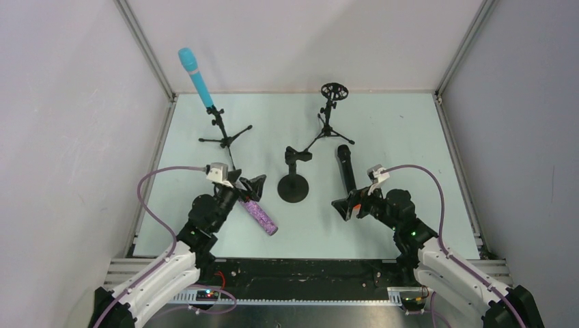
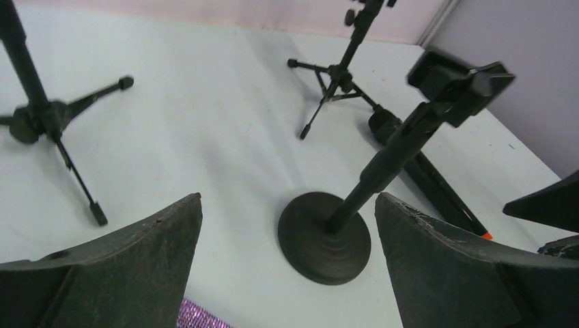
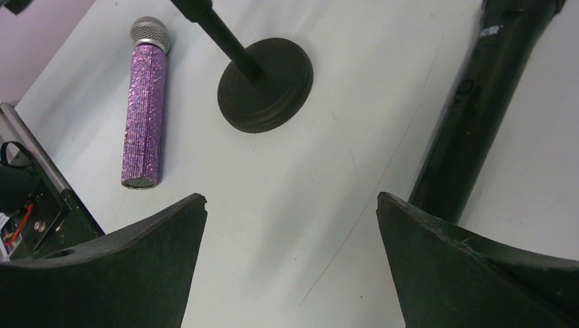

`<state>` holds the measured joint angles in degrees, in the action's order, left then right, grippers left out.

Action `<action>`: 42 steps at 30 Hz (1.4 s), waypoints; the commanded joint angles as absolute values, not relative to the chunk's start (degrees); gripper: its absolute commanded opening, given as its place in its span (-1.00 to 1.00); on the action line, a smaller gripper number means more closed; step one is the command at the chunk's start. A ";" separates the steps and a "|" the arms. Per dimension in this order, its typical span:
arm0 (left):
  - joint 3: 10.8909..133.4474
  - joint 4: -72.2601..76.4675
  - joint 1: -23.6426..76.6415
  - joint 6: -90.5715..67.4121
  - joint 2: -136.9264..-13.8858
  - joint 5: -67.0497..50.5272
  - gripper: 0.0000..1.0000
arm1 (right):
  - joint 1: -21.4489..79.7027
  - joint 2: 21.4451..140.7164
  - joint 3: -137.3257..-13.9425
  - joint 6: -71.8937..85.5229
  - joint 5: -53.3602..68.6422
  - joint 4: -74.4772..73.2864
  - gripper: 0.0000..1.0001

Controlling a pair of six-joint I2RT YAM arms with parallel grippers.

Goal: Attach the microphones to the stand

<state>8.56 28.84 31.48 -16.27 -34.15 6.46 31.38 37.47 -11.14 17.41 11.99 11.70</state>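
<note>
The turquoise microphone (image 1: 194,76) stands clipped in the left tripod stand (image 1: 222,133). The purple glitter microphone (image 1: 261,217) lies flat on the table, just below my open, empty left gripper (image 1: 249,184); only a sliver of it shows in the left wrist view (image 2: 201,318). The black microphone (image 1: 345,171) lies flat right of the round-base stand (image 1: 293,181), its orange end (image 2: 486,236) toward my right gripper (image 1: 347,203), which is open and empty. In the right wrist view the black microphone (image 3: 478,102) lies beside the right finger and the purple one (image 3: 145,102) at far left.
A second tripod stand (image 1: 333,113) with an empty round clip stands at the back centre. The round-base stand's clip (image 2: 457,78) is empty. Enclosure walls and frame posts bound the table; a black rail (image 1: 293,270) runs along the near edge.
</note>
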 commanded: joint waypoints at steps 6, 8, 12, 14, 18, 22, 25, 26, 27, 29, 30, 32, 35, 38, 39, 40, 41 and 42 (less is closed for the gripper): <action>12.27 14.76 31.60 -28.16 -35.72 14.46 0.99 | 31.16 38.08 -17.20 25.34 0.78 3.40 0.99; 14.11 8.81 31.59 -28.71 -36.98 15.61 0.99 | 31.12 39.42 -18.80 25.63 -0.69 1.61 0.99; 18.18 1.78 31.60 -25.49 -39.67 14.66 0.99 | 30.99 42.91 -22.39 26.69 -6.69 -1.51 0.99; 20.40 -1.89 31.64 -24.73 -40.80 14.54 0.99 | 30.80 45.01 -24.76 25.66 -8.15 -3.03 0.99; 24.50 -6.31 31.62 -22.29 -43.19 14.60 0.99 | 30.09 49.94 -30.14 23.51 -9.82 -5.66 0.99; 26.13 -6.63 31.68 -21.32 -44.56 16.92 0.99 | 26.53 57.15 -36.89 24.88 -8.20 -10.50 0.99; 26.57 -6.56 31.61 -20.56 -44.54 17.49 0.99 | 24.73 61.52 -43.19 23.74 -6.53 -16.21 0.99; 26.60 -6.45 31.63 -20.26 -44.45 17.84 0.99 | 24.20 63.63 -45.71 22.57 -6.47 -17.25 0.99; 26.75 -6.38 31.64 -19.68 -44.46 18.02 0.99 | 23.92 64.78 -46.98 21.35 -6.47 -19.45 0.99; 26.92 -6.40 31.66 -18.82 -44.49 18.95 0.99 | 23.13 68.51 -50.94 19.76 -5.54 -23.37 0.99; 27.16 -6.41 31.69 -18.73 -44.43 20.25 0.99 | 22.55 71.44 -53.78 19.42 -5.19 -26.37 0.99; 27.38 -6.40 31.67 -18.53 -44.13 21.59 0.99 | 21.80 75.89 -57.90 18.41 -4.25 -29.46 0.99; 27.93 -6.35 31.64 -17.21 -43.29 21.78 0.99 | 21.26 81.71 -61.81 16.66 -3.41 -34.95 0.99; 28.28 -6.40 31.65 -16.07 -42.40 21.79 0.99 | 21.21 88.24 -65.62 15.26 -2.54 -38.56 0.99; 28.24 -6.30 31.65 -15.79 -42.29 22.21 0.99 | 21.19 89.29 -66.08 15.04 -2.48 -38.97 0.99; 28.18 -6.27 31.64 -15.76 -42.32 22.44 0.99 | 21.19 91.05 -66.75 14.99 -2.47 -39.03 0.99; 28.11 -6.31 31.64 -15.78 -42.34 22.82 0.99 | 21.25 92.20 -66.90 15.02 -2.29 -38.81 0.99; 27.88 -6.30 31.64 -15.85 -42.56 22.92 0.99 | 21.26 92.55 -66.98 14.98 -2.07 -38.13 0.99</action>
